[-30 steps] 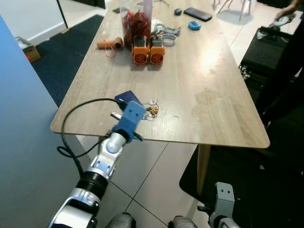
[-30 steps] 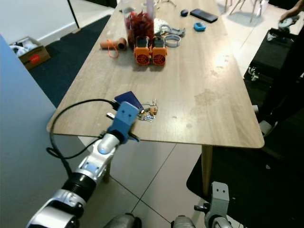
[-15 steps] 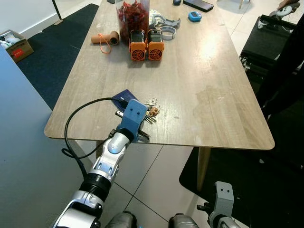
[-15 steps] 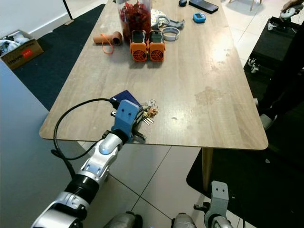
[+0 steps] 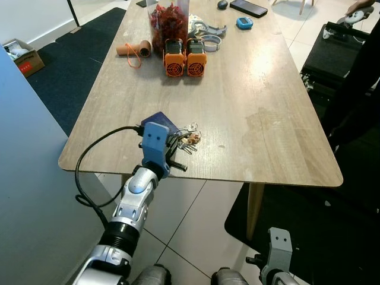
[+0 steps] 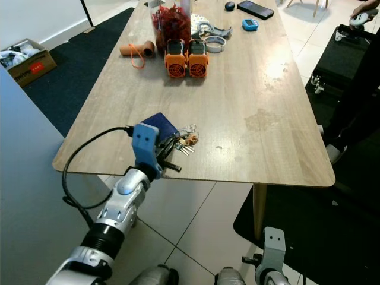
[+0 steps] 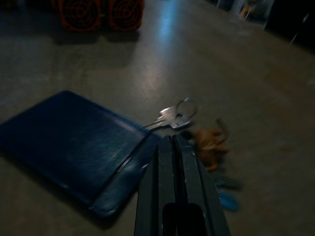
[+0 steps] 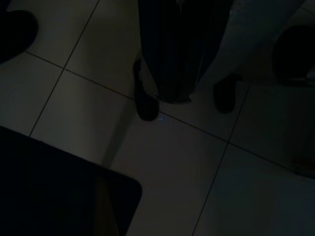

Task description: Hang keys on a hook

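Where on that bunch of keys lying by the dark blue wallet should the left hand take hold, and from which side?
Probably the silver ring at the far end of the bunch of keys: it lies flat, clear of the dark blue wallet. Come from above on the side away from the wallet, opening the left hand first; its fingers are shut.

Both head eyes looked down on the table (image 5: 261, 89). The left wrist camera sat close over the keys (image 7: 197, 132). The right wrist camera faced the floor (image 8: 187, 162).
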You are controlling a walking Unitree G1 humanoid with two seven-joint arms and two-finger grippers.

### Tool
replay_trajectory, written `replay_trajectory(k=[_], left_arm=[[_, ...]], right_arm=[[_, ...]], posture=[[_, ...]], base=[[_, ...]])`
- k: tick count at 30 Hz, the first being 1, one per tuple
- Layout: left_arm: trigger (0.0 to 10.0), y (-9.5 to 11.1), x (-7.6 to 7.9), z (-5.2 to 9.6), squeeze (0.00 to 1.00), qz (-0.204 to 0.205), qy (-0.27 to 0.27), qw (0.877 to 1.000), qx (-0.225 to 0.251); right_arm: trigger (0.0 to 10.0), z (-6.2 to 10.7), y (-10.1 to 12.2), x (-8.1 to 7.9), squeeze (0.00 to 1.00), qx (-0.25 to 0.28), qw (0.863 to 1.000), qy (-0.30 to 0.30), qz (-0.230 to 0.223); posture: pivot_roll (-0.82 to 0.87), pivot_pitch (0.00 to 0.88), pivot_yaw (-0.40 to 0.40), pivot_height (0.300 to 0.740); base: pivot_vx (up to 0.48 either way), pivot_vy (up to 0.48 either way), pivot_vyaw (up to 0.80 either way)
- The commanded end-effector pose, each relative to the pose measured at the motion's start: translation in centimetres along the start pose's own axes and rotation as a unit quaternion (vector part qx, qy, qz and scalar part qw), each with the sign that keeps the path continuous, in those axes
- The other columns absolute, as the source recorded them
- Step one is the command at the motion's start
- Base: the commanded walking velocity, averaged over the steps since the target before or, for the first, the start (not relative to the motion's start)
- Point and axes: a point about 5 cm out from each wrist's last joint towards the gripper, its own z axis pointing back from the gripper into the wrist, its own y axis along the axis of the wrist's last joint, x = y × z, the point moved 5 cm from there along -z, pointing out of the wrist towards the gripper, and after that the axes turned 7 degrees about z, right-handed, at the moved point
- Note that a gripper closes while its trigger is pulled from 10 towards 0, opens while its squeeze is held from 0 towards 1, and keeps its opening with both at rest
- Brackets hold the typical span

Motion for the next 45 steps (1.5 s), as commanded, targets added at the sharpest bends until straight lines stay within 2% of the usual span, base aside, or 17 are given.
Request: replay_trajectory(k=[1, 3, 5, 8, 11, 32, 45], left_arm=[[10.0, -0.3, 0.7, 0.3, 0.0, 0.036, -0.014, 0.999, 0.001], [10.0, -0.1, 1.9, 0.4, 0.0, 0.039, -0.053, 0.998, 0.001], [10.0, -0.6, 3.5, 0.8, 0.0, 0.018, -0.096, 0.995, -0.013], [10.0, -1.1, 4.5, 1.0, 0.0, -0.015, -0.114, 0.993, -0.027], [10.0, -1.7, 4.4, 0.7, 0.0, -0.066, -0.095, 0.993, -0.039], [10.0, -1.2, 3.9, -0.3, 0.0, -0.086, -0.066, 0.993, -0.038], [10.0, -1.3, 4.4, -0.7, 0.0, -0.084, -0.072, 0.993, -0.039]], right_arm=[[10.0, 0.2, -0.8, -0.1, 0.0, -0.011, 1.0, 0.001, -0.003], [10.0, 0.2, -0.8, -0.1, 0.0, -0.011, 1.0, 0.001, -0.003], [10.0, 0.2, -0.7, -0.1, 0.0, -0.011, 1.0, 0.001, -0.002], [10.0, 0.2, -0.7, 0.0, 0.0, -0.011, 1.0, 0.001, -0.002], [10.0, 0.1, -0.6, 0.1, 0.0, -0.011, 1.0, 0.002, 0.001], [10.0, 0.1, -0.6, 0.0, 0.0, -0.01, 1.0, 0.001, -0.001], [10.0, 0.1, -0.4, 0.3, 0.0, -0.009, 1.0, -0.001, -0.001]], posture=[[0.04, 0.127, -0.004, 0.74], [0.04, 0.125, -0.005, 0.74], [0.05, 0.121, -0.006, 0.74], [0.05, 0.119, -0.007, 0.74], [0.04, 0.115, -0.013, 0.74], [0.04, 0.12, -0.003, 0.74], [0.03, 0.13, -0.006, 0.74]], base=[[0.0, 0.0, 0.0], [0.0, 0.0, 0.0], [0.0, 0.0, 0.0], [0.0, 0.0, 0.0], [0.0, 0.0, 0.0], [0.0, 0.0, 0.0], [0.0, 0.0, 0.0]])
